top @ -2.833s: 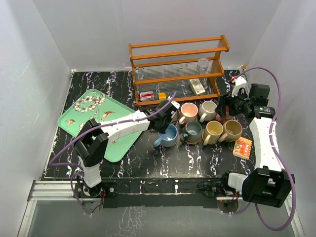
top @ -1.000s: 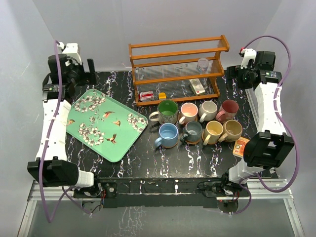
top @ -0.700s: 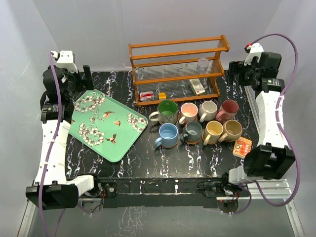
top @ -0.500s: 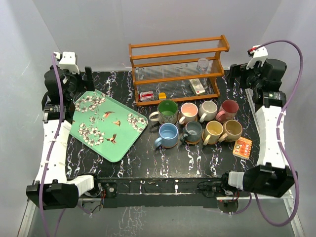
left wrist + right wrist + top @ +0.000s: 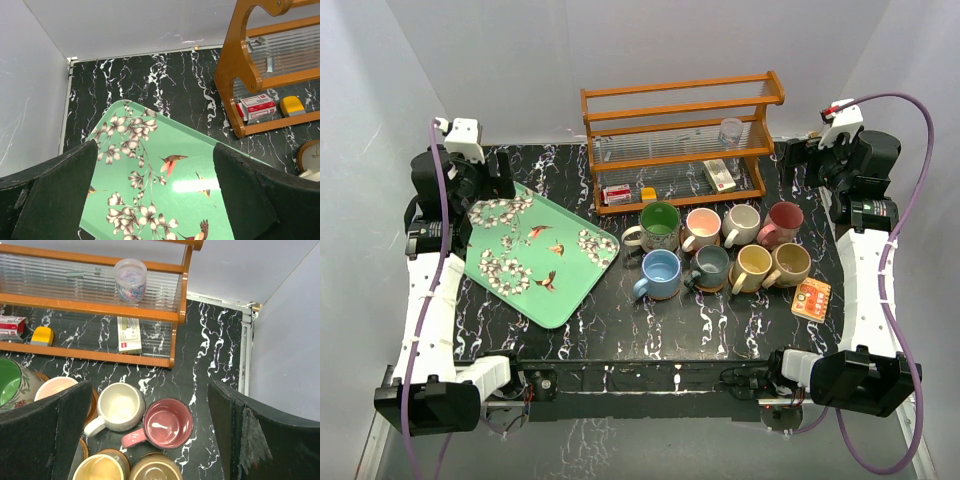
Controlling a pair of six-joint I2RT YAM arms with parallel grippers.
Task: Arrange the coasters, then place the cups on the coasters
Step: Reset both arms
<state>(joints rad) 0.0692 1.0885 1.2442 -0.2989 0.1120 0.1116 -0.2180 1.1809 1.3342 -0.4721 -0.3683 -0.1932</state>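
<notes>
left gripper (image 5: 155,147): raised over the far left corner of the worktop (image 5: 620,330), jaws released and spread wide, nothing between them.
tray (image 5: 565,300): mint green with blossoms and small birds, lying flat and at an angle on the left half of the worktop, below the left gripper.
rack (image 5: 680,100): orange-brown wood with ribbed clear panels, at the far middle; a clear tumbler (image 5: 730,130) stands on its upper shelf, small boxes (image 5: 617,194) on the lower one.
cups: eight handled mugs in two rows of four, in front of the rack and right of the tray, all upright and packed close.
back row: green mug (image 5: 660,225) with a patterned outside, pink mug (image 5: 702,228), cream mug (image 5: 741,223), maroon mug (image 5: 785,220) with a pink inside.
front row: light blue mug (image 5: 662,272), grey-teal mug (image 5: 710,265), yellow mug (image 5: 752,266), tan mug (image 5: 788,263).
coasters (image 5: 94,402): only thin brown edges show under some mugs, as beside the pink one; how many there are cannot be told.
card (image 5: 812,298): small orange square, flat on the worktop just right of the tan mug.
right gripper (image 5: 150,385): raised over the far right corner, above the cream and maroon mugs, jaws released and wide apart, empty.
</notes>
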